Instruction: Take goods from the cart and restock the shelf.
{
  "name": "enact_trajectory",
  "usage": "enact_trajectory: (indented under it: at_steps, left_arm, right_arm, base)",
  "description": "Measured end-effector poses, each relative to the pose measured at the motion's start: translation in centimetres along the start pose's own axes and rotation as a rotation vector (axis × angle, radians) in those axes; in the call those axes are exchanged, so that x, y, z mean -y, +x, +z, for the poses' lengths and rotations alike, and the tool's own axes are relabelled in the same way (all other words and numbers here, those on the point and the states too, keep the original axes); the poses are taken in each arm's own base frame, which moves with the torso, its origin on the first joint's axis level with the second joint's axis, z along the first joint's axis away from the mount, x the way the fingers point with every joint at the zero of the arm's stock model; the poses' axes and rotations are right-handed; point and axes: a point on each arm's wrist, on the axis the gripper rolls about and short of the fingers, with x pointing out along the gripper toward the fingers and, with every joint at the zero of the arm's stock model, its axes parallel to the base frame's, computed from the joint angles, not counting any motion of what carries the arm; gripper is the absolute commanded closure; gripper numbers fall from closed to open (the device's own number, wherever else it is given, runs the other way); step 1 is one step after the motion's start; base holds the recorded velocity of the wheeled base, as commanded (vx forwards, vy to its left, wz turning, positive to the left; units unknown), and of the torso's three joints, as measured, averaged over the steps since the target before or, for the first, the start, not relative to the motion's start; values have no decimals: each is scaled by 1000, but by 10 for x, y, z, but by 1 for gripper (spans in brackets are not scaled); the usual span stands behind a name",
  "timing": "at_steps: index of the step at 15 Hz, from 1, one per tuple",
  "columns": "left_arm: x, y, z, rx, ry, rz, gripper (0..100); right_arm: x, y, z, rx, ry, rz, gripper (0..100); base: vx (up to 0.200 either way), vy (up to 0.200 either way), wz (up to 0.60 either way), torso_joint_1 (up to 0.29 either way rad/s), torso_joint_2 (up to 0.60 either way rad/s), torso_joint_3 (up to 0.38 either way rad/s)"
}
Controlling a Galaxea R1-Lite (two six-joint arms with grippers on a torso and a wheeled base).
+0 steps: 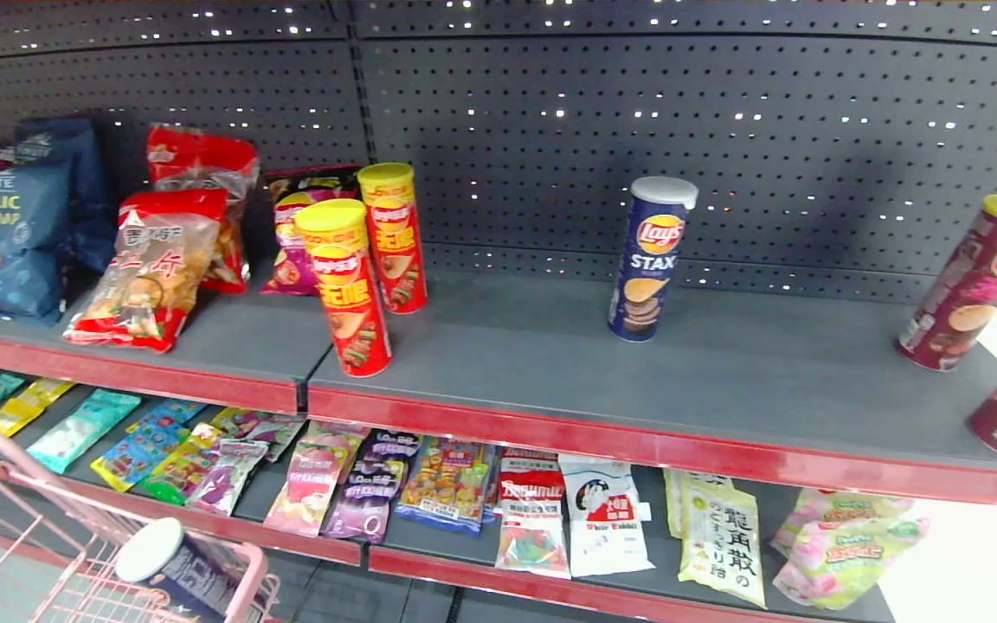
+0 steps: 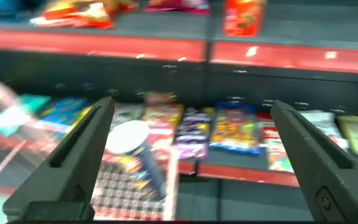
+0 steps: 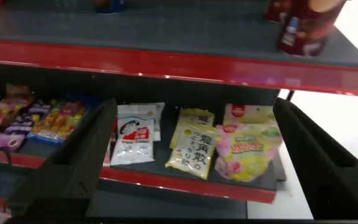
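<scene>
Down in the cart: a dark blue chip can (image 1: pixel 171 562) with a white lid leans in a corner of the pink wire cart (image 1: pixel 22 528), low and to the left of the shelves; it looks like the next good to move.
Left end effector (image 2: pixel 191 158): fingers wide apart with nothing between them, above the cart and near that can.
Right end effector (image 3: pixel 191 162): fingers apart and empty, facing the lower shelf (image 3: pixel 185 183) of candy packets.
Top shelf (image 1: pixel 723 381): a matching blue can (image 1: pixel 650 260) stands alone mid-board, with two red cans (image 1: pixel 347 285) to its left, two maroon cans (image 1: pixel 974 281) at the right edge and snack bags (image 1: pixel 148 277) at the far left.
Risk at the cart: a finger may catch the wire wall, since the can sits tight in the corner; a tilted can may roll away from a one-sided touch.
Risk in the grip: the smooth round wall may slip or twist if held off-centre.
Risk at the shelf: tall narrow cans tip easily, so a low carry over the red lip, or a brush past a neighbour, could topple them.
Materials: glossy cardboard tubes with plastic lids; crinkly foil bags; thin wire cart; flat grey board with a perforated metal back.
</scene>
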Motion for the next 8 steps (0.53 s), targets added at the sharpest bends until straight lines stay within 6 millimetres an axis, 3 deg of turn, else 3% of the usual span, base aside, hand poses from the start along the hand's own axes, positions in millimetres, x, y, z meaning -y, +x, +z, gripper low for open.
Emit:
enact_trajectory:
  at_steps: [8]
  left_arm:
    - [0, 0, 0, 0, 0, -1, 0]
  right_arm:
    - [0, 0, 0, 0, -1, 2, 0]
  base:
    - [0, 0, 600, 3, 3, 2]
